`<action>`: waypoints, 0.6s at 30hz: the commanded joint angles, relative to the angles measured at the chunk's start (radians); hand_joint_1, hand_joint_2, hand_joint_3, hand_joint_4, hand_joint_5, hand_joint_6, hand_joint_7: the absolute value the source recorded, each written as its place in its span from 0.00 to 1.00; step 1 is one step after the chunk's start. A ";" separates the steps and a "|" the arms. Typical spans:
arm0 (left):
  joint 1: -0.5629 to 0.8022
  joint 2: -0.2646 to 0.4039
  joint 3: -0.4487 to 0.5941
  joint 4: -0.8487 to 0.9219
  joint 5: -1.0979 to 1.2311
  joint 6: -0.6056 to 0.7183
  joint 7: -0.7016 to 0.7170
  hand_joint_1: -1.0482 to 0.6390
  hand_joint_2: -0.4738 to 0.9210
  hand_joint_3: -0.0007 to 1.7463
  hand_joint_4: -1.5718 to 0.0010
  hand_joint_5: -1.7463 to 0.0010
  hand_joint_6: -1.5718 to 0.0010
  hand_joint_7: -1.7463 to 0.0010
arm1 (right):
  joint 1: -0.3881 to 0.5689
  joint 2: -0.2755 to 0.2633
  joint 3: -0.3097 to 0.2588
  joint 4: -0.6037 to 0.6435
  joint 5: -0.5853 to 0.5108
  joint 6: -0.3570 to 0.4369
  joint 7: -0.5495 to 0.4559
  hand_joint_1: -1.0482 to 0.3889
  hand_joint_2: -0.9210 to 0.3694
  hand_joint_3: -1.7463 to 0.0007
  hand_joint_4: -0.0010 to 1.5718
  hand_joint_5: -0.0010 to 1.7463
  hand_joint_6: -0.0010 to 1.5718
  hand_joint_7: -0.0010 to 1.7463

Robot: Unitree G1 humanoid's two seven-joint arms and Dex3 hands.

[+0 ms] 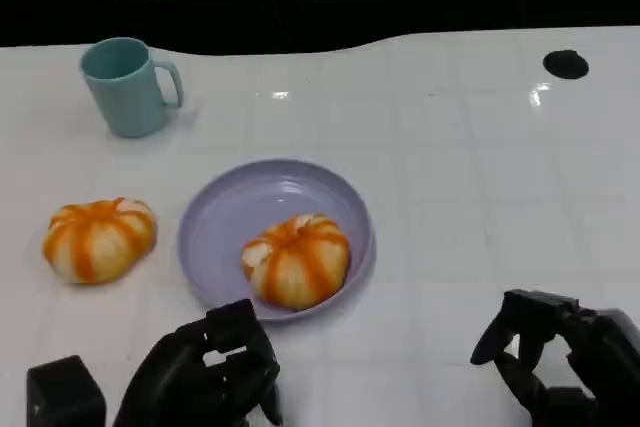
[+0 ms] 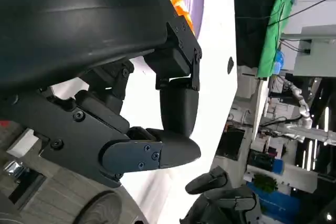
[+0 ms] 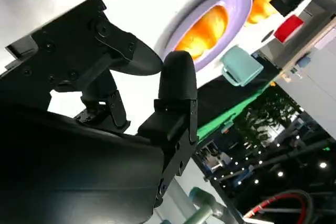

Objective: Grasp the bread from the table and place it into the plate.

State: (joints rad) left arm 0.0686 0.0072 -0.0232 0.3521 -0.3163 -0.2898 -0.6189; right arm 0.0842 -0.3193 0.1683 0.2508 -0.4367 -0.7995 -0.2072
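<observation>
- White table (image 1: 460, 197) spans the head view, black backdrop behind its far edge; small black round mark (image 1: 565, 64) near far right corner.
- Lilac plate (image 1: 225, 217) sits mid-table, just ahead of the robot's left hand; also seen in right wrist view as a pale purple rim (image 3: 231, 3).
- Left hand (image 1: 205, 372) at lower left, just short of the plate's near rim, not touching it; fingers curled in w/ nothing between them; left wrist view shows a black finger (image 2: 176, 111) folded toward the shell over bare white tabletop.
- Right hand (image 1: 560, 357) at lower right, well apart from plate; fingers bent & closed, holding nothing; right wrist view shows one finger (image 3: 176, 85) raised clear of the table.
- Bread in plate (image 1: 297, 259): round bun w/ orange & cream stripes, resting in the plate's near-right part, reaching its rim.
- Second bread (image 1: 98, 237), same striped look, lies on bare table to the left of the plate, near but apart from it; neither hand touches it.
- Teal mug (image 1: 125, 87) stands upright at far left, handle facing right, well apart from plate & buns.
</observation>
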 commanded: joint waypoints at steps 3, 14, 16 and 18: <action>0.004 0.020 0.012 -0.005 0.001 0.004 -0.004 0.27 0.85 0.35 0.51 0.00 0.54 0.15 | -0.019 0.008 -0.016 0.075 -0.021 -0.062 -0.033 0.62 0.37 0.30 0.43 1.00 0.39 0.84; -0.012 0.023 0.024 0.031 0.003 -0.015 -0.021 0.27 0.85 0.34 0.51 0.00 0.53 0.16 | -0.061 0.024 -0.011 0.143 -0.065 -0.083 -0.072 0.61 0.39 0.29 0.45 0.99 0.41 0.82; -0.013 0.023 0.024 0.031 0.001 -0.008 -0.021 0.27 0.85 0.34 0.51 0.00 0.53 0.16 | -0.066 0.025 -0.011 0.154 -0.075 -0.087 -0.082 0.60 0.39 0.29 0.46 0.99 0.41 0.81; -0.014 0.023 0.025 0.032 -0.002 -0.004 -0.025 0.28 0.85 0.34 0.51 0.00 0.53 0.17 | -0.071 0.024 -0.011 0.164 -0.090 -0.094 -0.097 0.61 0.40 0.29 0.46 0.98 0.42 0.81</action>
State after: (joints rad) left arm 0.0560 0.0147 -0.0072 0.3794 -0.3170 -0.2952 -0.6330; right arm 0.0239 -0.2895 0.1656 0.4010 -0.5155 -0.8745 -0.2796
